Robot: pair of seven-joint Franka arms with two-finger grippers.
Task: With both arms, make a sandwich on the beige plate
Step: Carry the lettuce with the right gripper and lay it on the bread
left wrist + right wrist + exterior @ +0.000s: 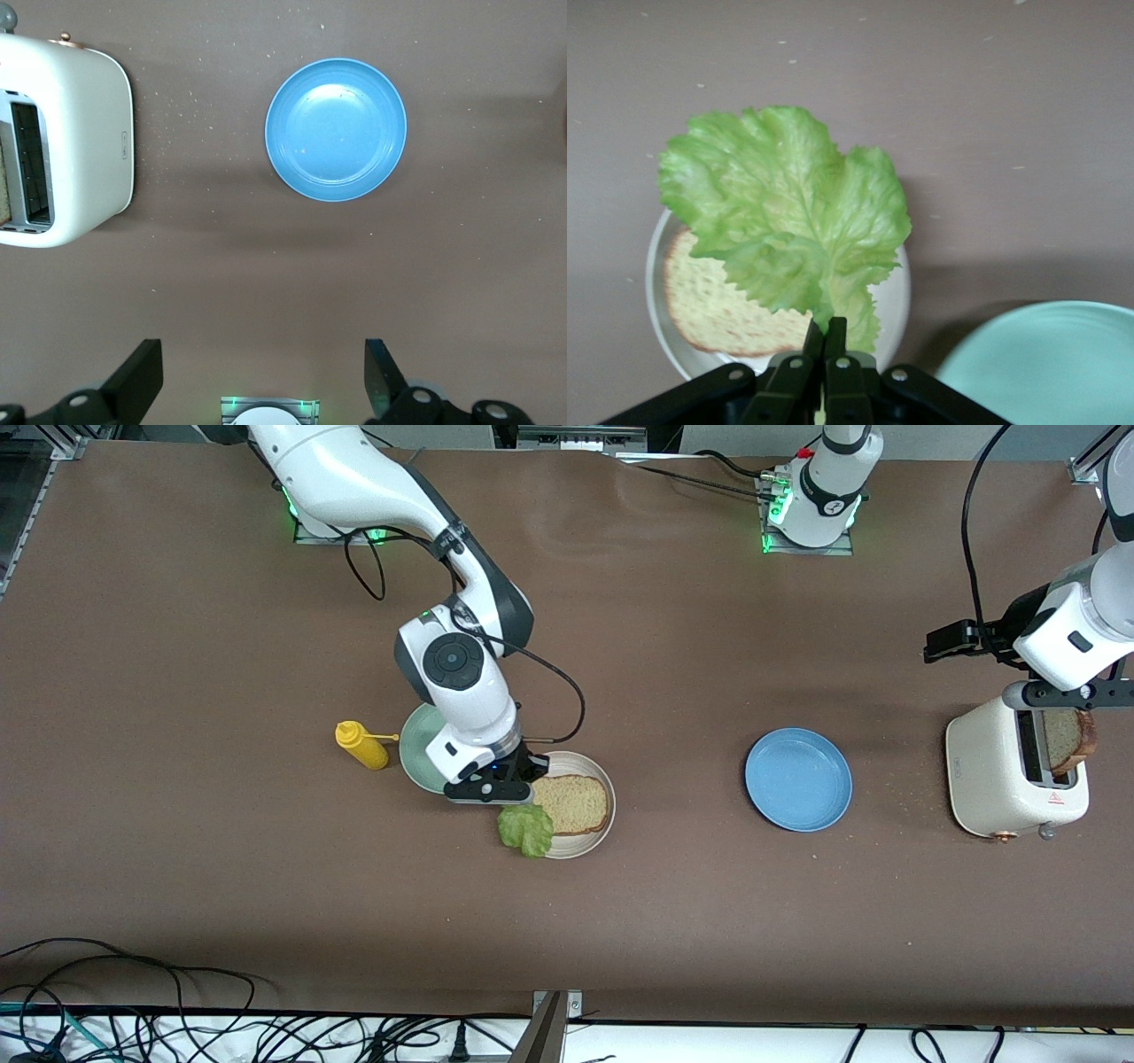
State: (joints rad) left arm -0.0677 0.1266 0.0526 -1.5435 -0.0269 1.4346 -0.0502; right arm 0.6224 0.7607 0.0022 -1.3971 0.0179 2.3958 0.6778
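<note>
My right gripper (500, 790) (824, 329) is shut on the stem edge of a crinkled green lettuce leaf (525, 828) (788, 204). The leaf hangs over the rim of the beige plate (595, 837) (895, 301) and over one corner of the brown bread slice (574, 802) (718, 305) lying on that plate. A second bread slice (1067, 740) stands in a slot of the cream toaster (1001, 779) (80, 142). My left gripper (1067, 695) (263, 381) hovers open above the toaster with nothing between its fingers.
A mint-green plate (415, 748) (1045, 363) lies near the beige plate, partly under my right arm. A yellow squeeze bottle (361, 744) stands beside it on the side away from my right gripper. A blue plate (798, 779) (336, 129) lies between the beige plate and the toaster.
</note>
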